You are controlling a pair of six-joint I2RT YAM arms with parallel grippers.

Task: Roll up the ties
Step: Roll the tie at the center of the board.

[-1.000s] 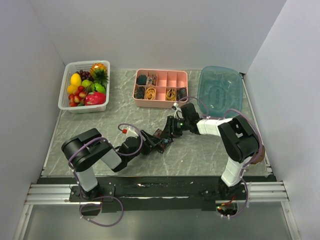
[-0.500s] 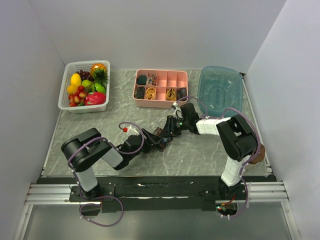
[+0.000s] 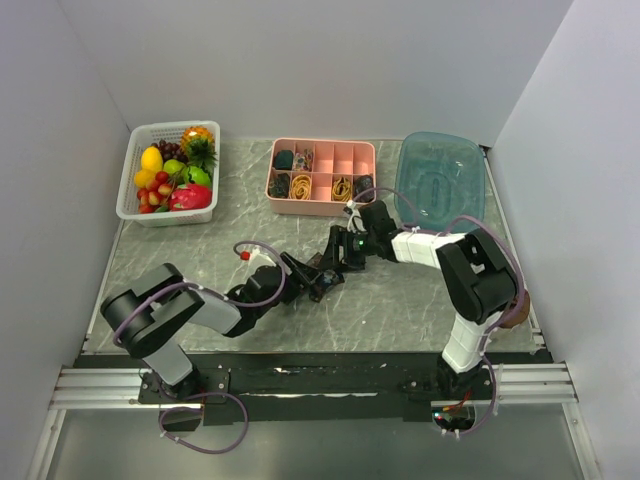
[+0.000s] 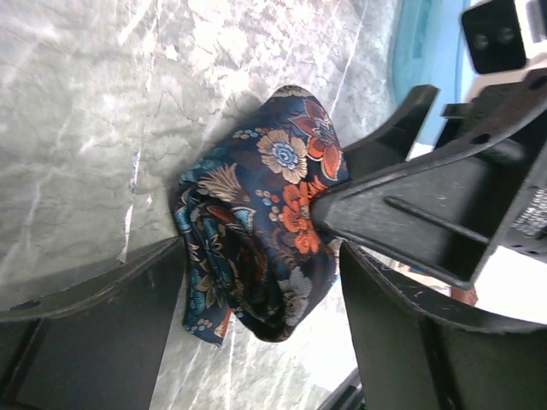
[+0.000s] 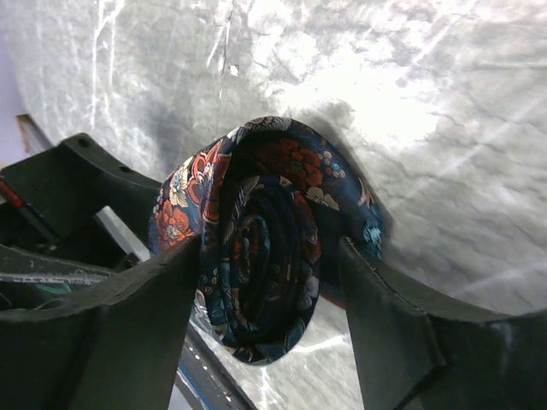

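Note:
A tie (image 3: 326, 271) of dark navy fabric with reddish, blue and tan flowers is rolled into a tight coil at mid-table. Both grippers meet on it. My left gripper (image 3: 318, 282) reaches in from the left. In the left wrist view the left gripper (image 4: 261, 282) has a jaw on each side of the tie (image 4: 256, 231), touching or nearly so. My right gripper (image 3: 338, 258) comes from the right. In the right wrist view the right gripper (image 5: 269, 282) is open around the tie (image 5: 265, 256), whose spiral end faces the camera.
A pink divided box (image 3: 320, 178) at the back holds rolled ties and yellow-orange bands. A teal tub (image 3: 440, 180) stands at back right, close to the right arm. A white basket (image 3: 168, 174) of fruit stands at back left.
Both grippers and the rolled tie have barely moved. The left arm has stretched out further.

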